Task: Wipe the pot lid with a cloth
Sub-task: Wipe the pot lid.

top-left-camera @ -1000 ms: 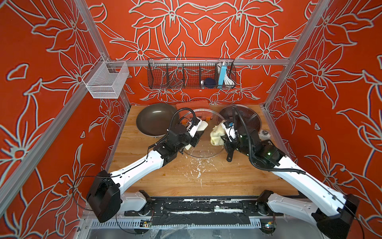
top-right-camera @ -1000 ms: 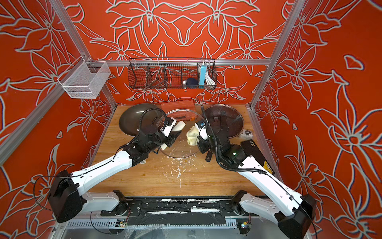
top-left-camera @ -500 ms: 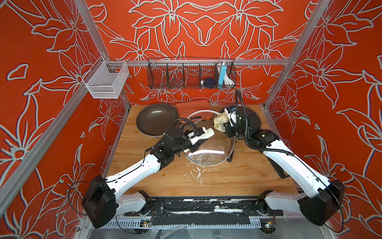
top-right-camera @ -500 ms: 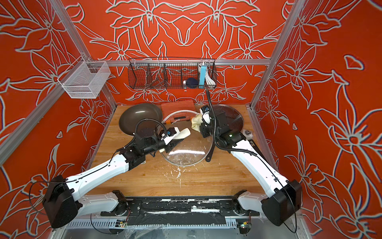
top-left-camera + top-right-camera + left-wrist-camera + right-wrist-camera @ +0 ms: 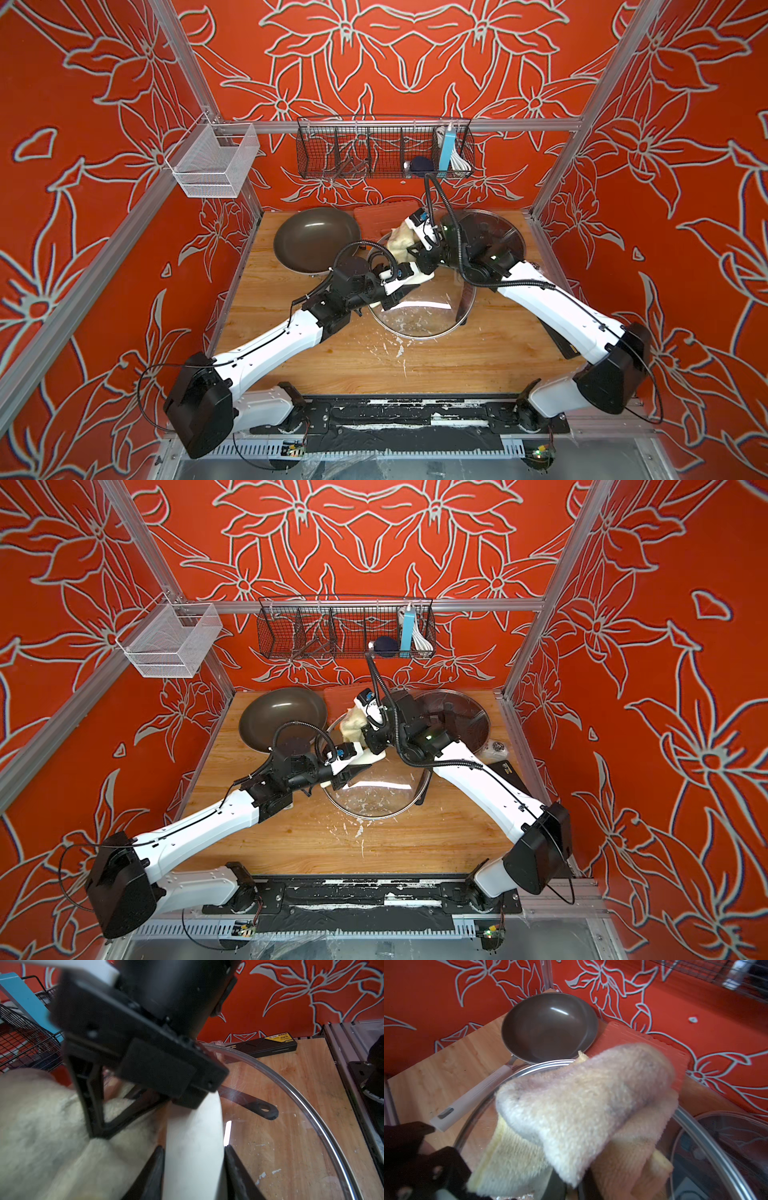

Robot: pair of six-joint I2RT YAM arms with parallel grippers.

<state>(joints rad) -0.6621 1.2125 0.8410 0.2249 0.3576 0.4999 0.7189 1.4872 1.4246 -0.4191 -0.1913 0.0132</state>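
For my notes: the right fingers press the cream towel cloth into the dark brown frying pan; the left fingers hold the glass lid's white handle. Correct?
No: the cream towel cloth is against the rim of the round glass lid, not in the dark brown frying pan; the right wrist view shows it.
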